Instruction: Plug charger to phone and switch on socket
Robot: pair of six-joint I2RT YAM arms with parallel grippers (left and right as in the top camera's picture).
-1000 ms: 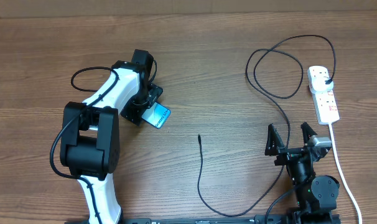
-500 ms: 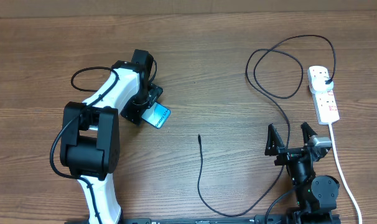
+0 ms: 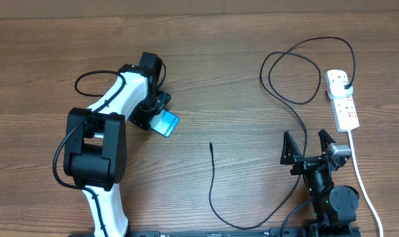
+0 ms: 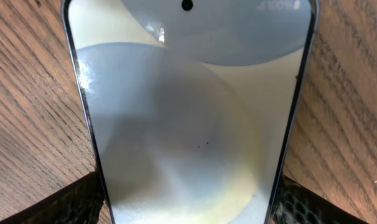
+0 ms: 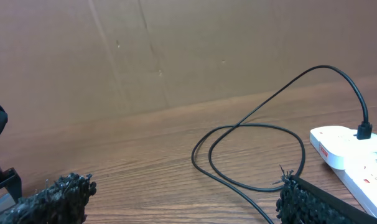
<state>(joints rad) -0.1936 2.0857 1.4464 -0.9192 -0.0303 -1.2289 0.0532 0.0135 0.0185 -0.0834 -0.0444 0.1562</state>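
The phone (image 3: 166, 123) sits left of centre on the table (image 3: 239, 52), pinched along its long sides by the jaws of the left gripper (image 3: 159, 117). Only its light blue end shows beyond the black fingers in the overhead view. In the left wrist view the phone (image 4: 188, 112) fills the frame, with its pale screen facing the camera. A finger (image 4: 73, 202) presses each lower edge, and wood grain shows on both sides.

The charger (image 3: 211, 178) lies apart from the phone. Its small tip (image 3: 211, 144) rests free on the table to the phone's right. The black cable runs near, curves right, climbs past the right arm and loops at the far right. It ends at the black plug (image 3: 346, 85), which is seated in the socket (image 3: 343, 100) at the far right. The socket's white cord (image 3: 361, 178) trails toward the near edge.

The right gripper (image 3: 307, 150) stands near the right edge, its jaws spread and holding nothing. In the right wrist view the cable loop (image 5: 257, 127) and the socket (image 5: 350, 146) lie ahead of it.
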